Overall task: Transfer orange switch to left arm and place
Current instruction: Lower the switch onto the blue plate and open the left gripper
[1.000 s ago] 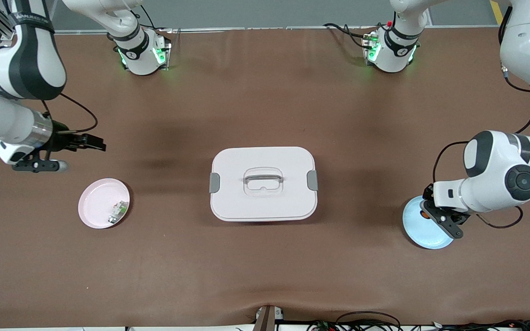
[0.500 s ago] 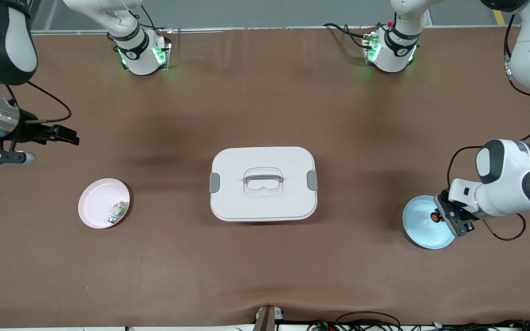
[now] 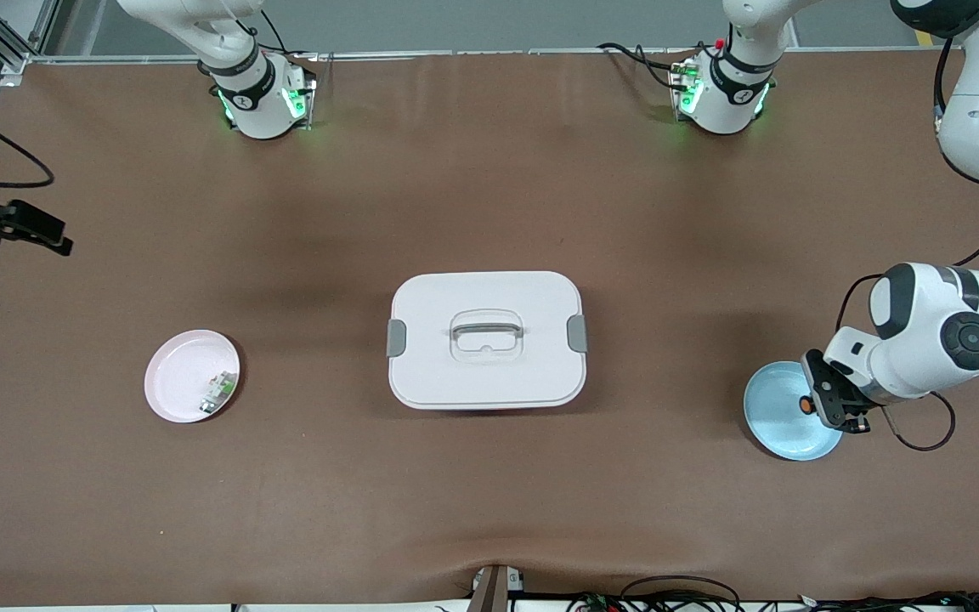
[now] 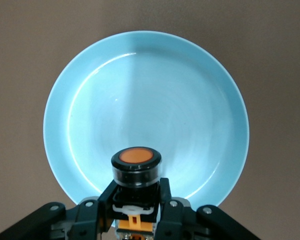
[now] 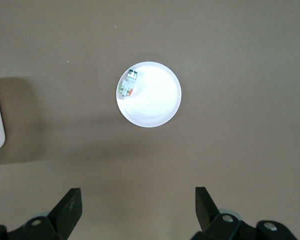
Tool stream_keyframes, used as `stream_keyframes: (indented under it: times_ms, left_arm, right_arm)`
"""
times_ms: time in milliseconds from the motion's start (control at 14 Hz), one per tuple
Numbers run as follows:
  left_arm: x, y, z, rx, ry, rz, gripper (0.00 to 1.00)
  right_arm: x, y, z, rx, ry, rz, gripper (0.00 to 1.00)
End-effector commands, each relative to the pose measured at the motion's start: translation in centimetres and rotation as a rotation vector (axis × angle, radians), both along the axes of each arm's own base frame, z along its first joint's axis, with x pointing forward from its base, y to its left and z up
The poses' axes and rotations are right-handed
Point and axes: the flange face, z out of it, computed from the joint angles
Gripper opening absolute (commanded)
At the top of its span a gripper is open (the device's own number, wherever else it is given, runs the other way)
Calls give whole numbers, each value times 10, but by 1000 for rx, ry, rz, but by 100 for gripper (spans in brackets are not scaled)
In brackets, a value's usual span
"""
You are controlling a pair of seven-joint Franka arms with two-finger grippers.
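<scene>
**Switch gripped over blue plate, box squarely in the way**

Left gripper clamped on the orange switch, hanging just over the blue plate near the table's edge at the left arm's end. Orange cap facing toward the camera in the left wrist view, black body pinched between the jaws. Cannot tell from these views whether lifted clear of the plate or only barely.

Right gripper waiting high over the right arm's end of the table, fingers spread wide and empty. Below it, the pink plate, carrying a small white-and-green component at its rim.

Probable risks:
- Clipping the box, sitting mid-table directly between the two plates; a straight, low sweep would likely hit the lid or a grey latch.
- Slipping of the switch: small, round, held on a narrow bite; a jolt or fast swing might twist it loose.
- A fumbled handover, with little free body left for a second pair of jaws.
- Landing on the component already lying on the pink plate.

Open room: broad bare strip between the box and the arm bases, another between the box and the table's front edge. Either looks wide enough for a detour; passing well above the lid also seems feasible.
</scene>
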Motion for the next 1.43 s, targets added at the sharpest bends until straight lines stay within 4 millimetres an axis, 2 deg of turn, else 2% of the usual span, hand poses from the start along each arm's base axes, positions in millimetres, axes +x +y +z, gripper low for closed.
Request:
stream_keyframes:
  times_ms: [0,71,357,429,500,714,857,1000,1357]
  left_arm:
    - [-2,-2,-9,6,-22,-53,0]
    - [-2,-6,-10,8,-20,-61,0]
    - [-1,-9,-12,9,-22,-67,23]
    - [0,-9,-10,7,-32,-67,53]
    - [1,-8,-9,-1,-40,-48,100]
    - [6,-23,4,-3,-59,-21,100]
    - [9,-25,21,2,-78,-1,100]
    - [10,-20,45,-9,-63,55,100]
    - [-4,-19,119,-42,3,284,100]
  right_arm:
    - [4,0,12,-23,-15,2,100]
    - [4,0,16,-23,-21,3,100]
    - [4,-1,20,-9,-35,-5,100]
    - [5,0,20,-6,-33,-5,100]
    - [5,0,20,-6,-33,-5,100]
    - [5,-1,20,-4,-34,-6,100]
    - [5,0,21,-4,-41,-8,100]
    - [6,0,22,-4,-44,-8,100]
    - [5,-1,27,-7,-50,-6,100]
